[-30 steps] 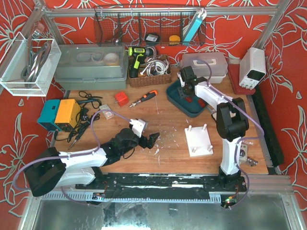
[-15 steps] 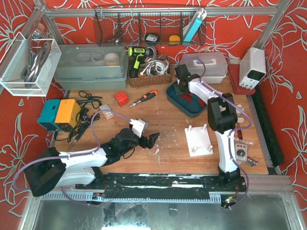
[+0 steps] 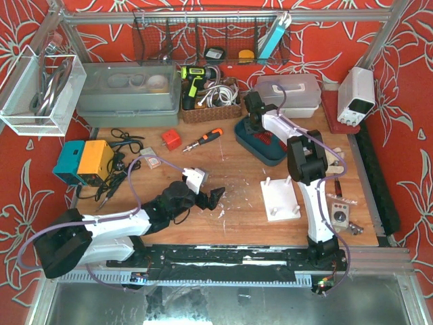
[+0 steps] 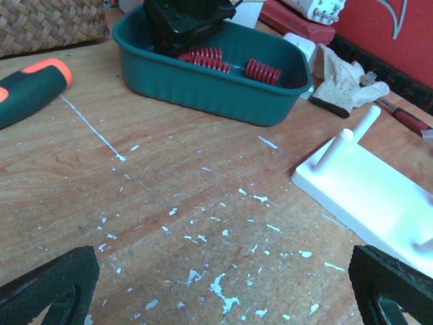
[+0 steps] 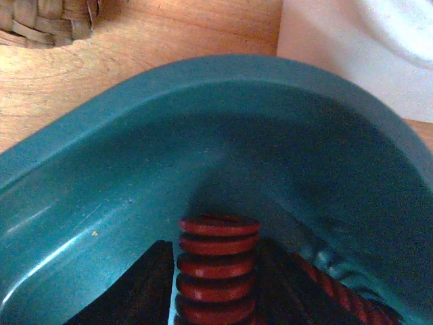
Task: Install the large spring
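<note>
Over the last sec the R gripper (image 3: pixel 252 120) slid across the teal tray (image 3: pixel 269 157) twd its far-left corner, and its jaws eased a bit wider. The L gripper (image 3: pixel 207 196) didn't move: parked well to the near-left of the tray, jaws fully apart, nothing btwn them. In the R wrist view the large spring (image 5: pixel 218 265) stood inside the tray, close to the curved corner wall, w/ one dark finger on each side of its coils. The gap was too tight to read, so whether the jaws squeezed it or only straddled it couldn't be told. The spring was not lifted, prob. still on the tray floor. So the task looked to be at the pick stage. The white peg plate (image 3: pixel 280 200), just near-right of the tray, had bare pegs, so install was not begun. Other red springs (image 4: pixel 262 70) lay in the tray too.
</note>
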Tool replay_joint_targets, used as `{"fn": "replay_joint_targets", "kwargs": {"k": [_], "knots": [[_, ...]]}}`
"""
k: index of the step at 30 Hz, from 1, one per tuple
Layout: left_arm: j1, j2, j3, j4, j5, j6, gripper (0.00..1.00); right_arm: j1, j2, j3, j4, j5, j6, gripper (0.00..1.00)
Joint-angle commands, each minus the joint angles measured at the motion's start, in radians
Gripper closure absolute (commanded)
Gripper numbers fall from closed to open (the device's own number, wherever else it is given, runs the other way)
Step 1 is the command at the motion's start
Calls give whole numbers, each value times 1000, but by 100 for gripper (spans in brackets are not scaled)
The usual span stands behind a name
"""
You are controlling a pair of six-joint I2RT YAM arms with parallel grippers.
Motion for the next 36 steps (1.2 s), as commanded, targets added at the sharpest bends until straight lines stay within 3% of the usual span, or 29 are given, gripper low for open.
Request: {"fn": "replay_joint_targets", "kwargs": {"k": [1, 10, 18, 28, 36], "knots": [[-2, -18, 0, 18, -2, 5, 0, 1, 62, 65, -71, 18, 28, 61], [-2, -22, -2, 16, -4, 6, 0, 1, 94, 98, -94, 27, 44, 61], [-2, -26, -7, 22, -5, 6, 0, 1, 58, 85, -97, 33, 31, 80], [-2, 9, -4, 48, 40, -17, 1, 9, -223, -130, -2, 2, 44, 98], [-2, 0, -30, 110, 103, -57, 15, 56, -530, -429, 150, -68, 84, 100]]}}
